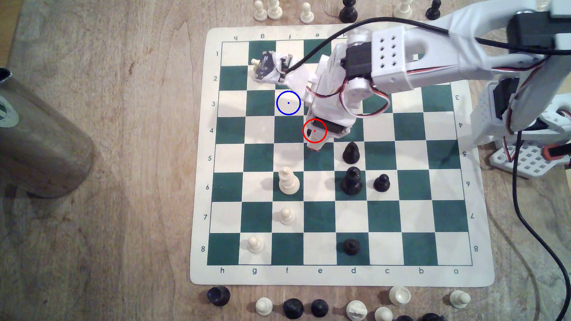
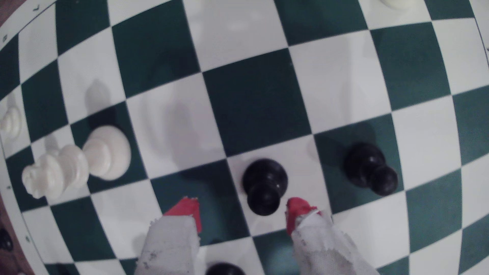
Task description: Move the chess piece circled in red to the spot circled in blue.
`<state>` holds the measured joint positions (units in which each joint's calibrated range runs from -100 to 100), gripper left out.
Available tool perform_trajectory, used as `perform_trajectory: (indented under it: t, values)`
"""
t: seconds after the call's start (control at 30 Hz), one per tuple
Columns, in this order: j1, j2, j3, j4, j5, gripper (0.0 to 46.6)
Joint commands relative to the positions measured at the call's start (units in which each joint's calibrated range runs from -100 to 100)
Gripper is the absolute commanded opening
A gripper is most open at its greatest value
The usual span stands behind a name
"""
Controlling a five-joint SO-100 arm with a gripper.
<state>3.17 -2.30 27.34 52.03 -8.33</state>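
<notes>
Pawn (image 2: 264, 185) seemingly untouched between parted jaws; exterior view hides most of it.

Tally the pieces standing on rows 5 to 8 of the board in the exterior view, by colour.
Black pieces: 4
White pieces: 3
Total: 7

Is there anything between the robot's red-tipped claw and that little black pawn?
No. In the wrist view the open gripper has the small glossy black pawn right by its red fingertips, with bare board between.
</notes>
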Motion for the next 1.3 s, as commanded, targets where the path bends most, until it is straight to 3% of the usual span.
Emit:
perform_trajectory:
  t: [0.0, 0.47, 0.63, 0.9, 1.27]
  values:
    - [0.00, -0.16, -5.22, -1.42, 0.05, 16.2]
    - [0.07, 1.12, -6.12, -2.32, -0.05, 11.9]
    - [0.07, 1.46, -6.12, -2.32, 0.10, 9.0]
    - [-0.08, 0.69, -5.67, -2.15, 0.24, 0.5]
    - [0.00, -11.87, -9.93, 8.66, 0.29, 0.3]
